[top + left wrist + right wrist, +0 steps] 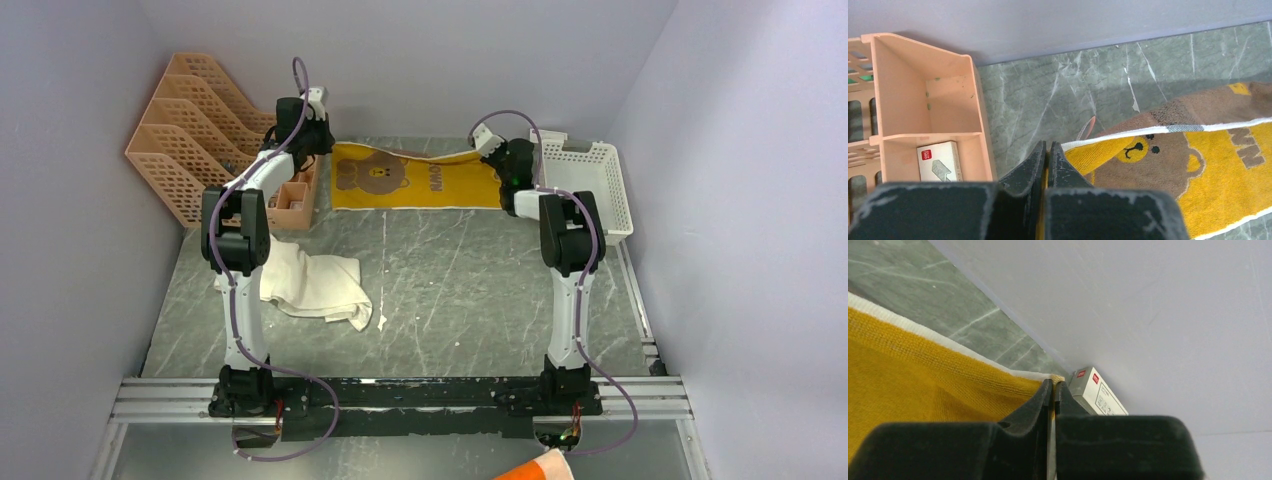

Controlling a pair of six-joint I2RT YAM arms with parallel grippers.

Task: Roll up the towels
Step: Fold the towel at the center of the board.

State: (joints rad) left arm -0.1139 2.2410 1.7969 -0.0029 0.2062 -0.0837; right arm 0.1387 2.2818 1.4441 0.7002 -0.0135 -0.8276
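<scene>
Pinching the two far corners of the yellow bear towel [425,182], the left gripper [1047,149] and right gripper [1053,386] are each clamped tight on its thin terry edge. That towel lies spread along the far side of the desk [470,290]; the cream towel [318,285] sits crumpled at the near left. Both look light and limp, likely to sag, so corners suit best. A peach file organizer [190,140] and a white basket [600,180] hem the ends; open room lies nearer the arms.
</scene>
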